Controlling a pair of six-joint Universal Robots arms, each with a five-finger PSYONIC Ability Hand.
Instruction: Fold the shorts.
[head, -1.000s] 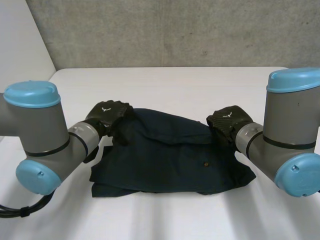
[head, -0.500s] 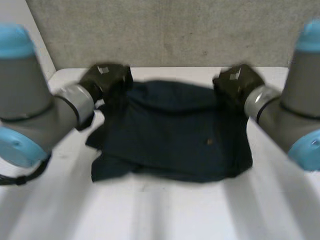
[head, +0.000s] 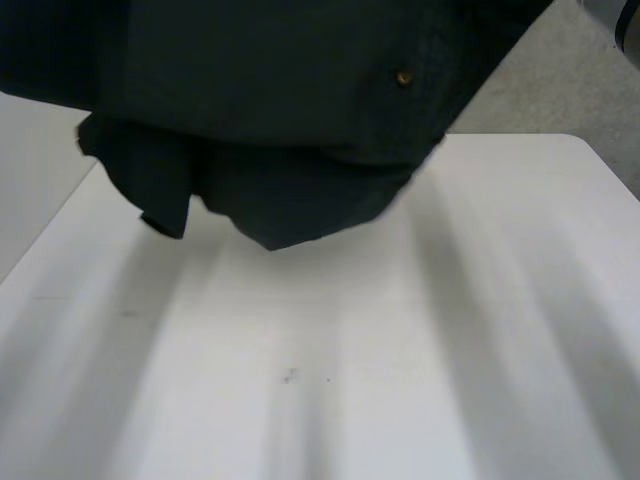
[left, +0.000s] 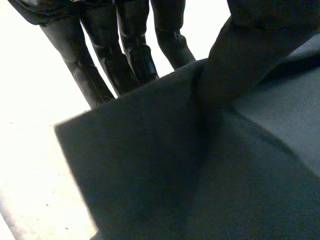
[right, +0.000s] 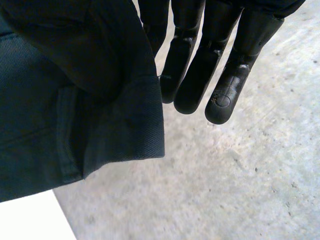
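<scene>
The dark navy shorts (head: 280, 100) hang in the air above the white table (head: 400, 350), close in front of the head view, with a small brass button (head: 403, 77) showing. Their lower edge dangles clear of the tabletop. In the left wrist view my left hand (left: 125, 50) has straight fingers behind one upper edge of the shorts (left: 175, 165), and its thumb presses the cloth from the front. In the right wrist view my right hand (right: 200, 65) holds the other upper edge of the shorts (right: 60, 125), with the fingers straight beside the hem and the thumb side under cloth.
A grey concrete wall (head: 560, 90) rises behind the table. The table's left edge (head: 40, 240) runs diagonally beneath the hanging cloth. A white table corner (right: 30, 220) shows below the shorts in the right wrist view.
Both hands have lifted the shorts off the table and up in front of the head camera. The left hand closed on the cloth during the lift.
</scene>
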